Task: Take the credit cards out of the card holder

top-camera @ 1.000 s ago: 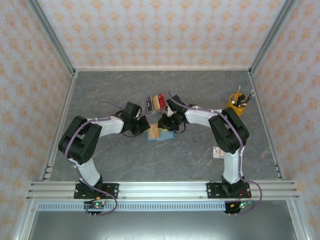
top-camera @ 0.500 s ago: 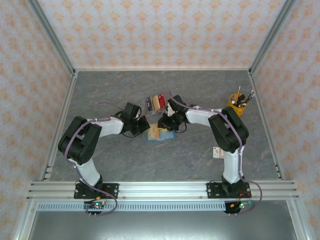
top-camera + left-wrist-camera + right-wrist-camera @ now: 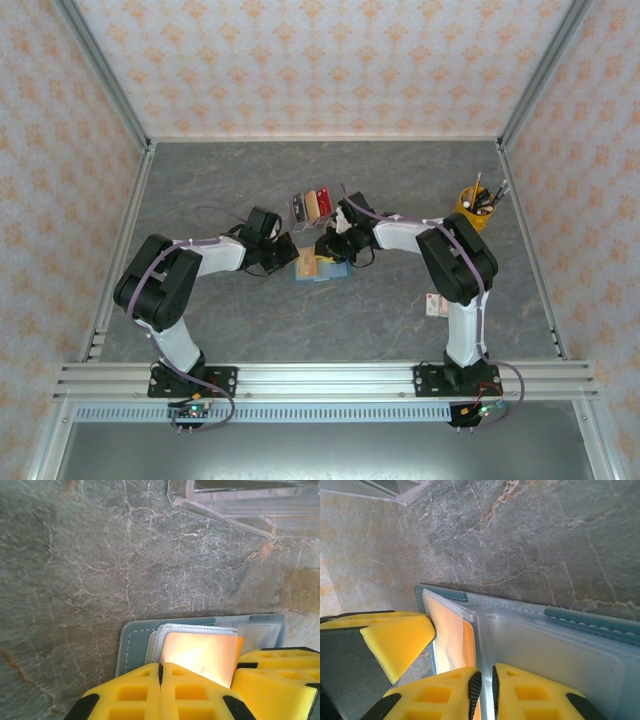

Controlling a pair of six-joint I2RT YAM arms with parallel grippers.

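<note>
The blue card holder (image 3: 322, 268) lies open on the table between my two grippers. A tan-orange credit card (image 3: 200, 652) sits on its clear inner pockets, against the teal cover (image 3: 132, 645). My left gripper (image 3: 161, 680) is shut, its tips most likely pinching the card's near edge. My right gripper (image 3: 483, 680) is part open at a clear sleeve (image 3: 485, 640) of the holder, beside the card (image 3: 452, 630). The left gripper's finger (image 3: 395, 640) touches the holder's left edge. Red, tan and dark cards (image 3: 312, 204) stand behind the holder.
A clear plastic stand (image 3: 240, 505) holds those cards just beyond the holder. A yellow pen cup (image 3: 474, 207) is at the back right. A small pink-and-white box (image 3: 434, 305) lies near the right arm's base. Metal frame rails edge the table.
The left arm has hardly moved. Both grippers remain at the card holder, which has not visibly moved.
</note>
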